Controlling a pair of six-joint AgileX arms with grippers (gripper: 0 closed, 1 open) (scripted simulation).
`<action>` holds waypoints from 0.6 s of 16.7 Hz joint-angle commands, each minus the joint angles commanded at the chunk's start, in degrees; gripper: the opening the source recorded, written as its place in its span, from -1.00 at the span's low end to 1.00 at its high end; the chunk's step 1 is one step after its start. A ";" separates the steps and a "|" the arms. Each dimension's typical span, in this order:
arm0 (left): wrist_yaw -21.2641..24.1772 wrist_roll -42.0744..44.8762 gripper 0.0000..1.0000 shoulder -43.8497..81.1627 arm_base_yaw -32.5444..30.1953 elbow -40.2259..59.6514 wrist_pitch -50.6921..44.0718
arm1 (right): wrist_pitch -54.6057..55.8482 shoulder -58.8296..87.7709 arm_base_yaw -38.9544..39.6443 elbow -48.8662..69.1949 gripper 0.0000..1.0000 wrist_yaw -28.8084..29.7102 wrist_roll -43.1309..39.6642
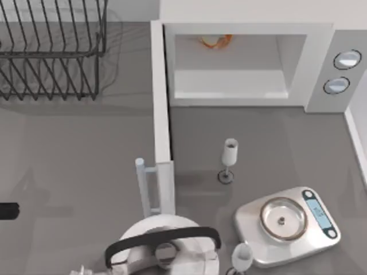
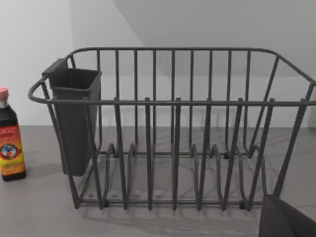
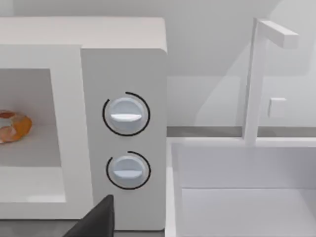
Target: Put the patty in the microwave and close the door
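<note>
From above, the large white boxy microwave [image 1: 246, 63] is standing at the back of the grey table [image 1: 74, 154] with its pale cavity exposed, and the small orange-brown round patty [image 1: 215, 40] is lying inside, toward the back wall. The wide white door [image 1: 161, 114] is swinging fully open toward the front, its pale bar handle [image 1: 141, 186] near its free end. A small white stemmed glass [image 1: 229, 159] is standing in front of the oven, beside a silver kitchen scale with a blue display [image 1: 289, 223], and a dark wire dish rack [image 1: 51, 48] is sitting at the back left. The left wrist view is facing that rack [image 2: 173, 128], its dark cutlery cup [image 2: 74, 118], and a dark sauce bottle [image 2: 10, 143]. The right wrist view is showing the patty [image 3: 12, 126] resting in the cavity beside the two round silver-blue knobs [image 3: 126, 114]. Whether either claw is wide or narrow, I cannot tell.
</note>
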 joint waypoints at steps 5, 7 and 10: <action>0.00 0.00 -1.00 0.00 0.00 0.00 0.00 | 0.00 0.00 0.00 0.00 1.00 0.00 0.00; 0.12 0.02 -1.00 0.94 0.11 0.01 0.94 | 0.00 0.00 0.00 0.00 1.00 0.00 0.00; 0.65 0.08 -1.00 5.23 0.65 0.03 5.21 | 0.00 0.00 0.00 0.00 1.00 0.00 0.00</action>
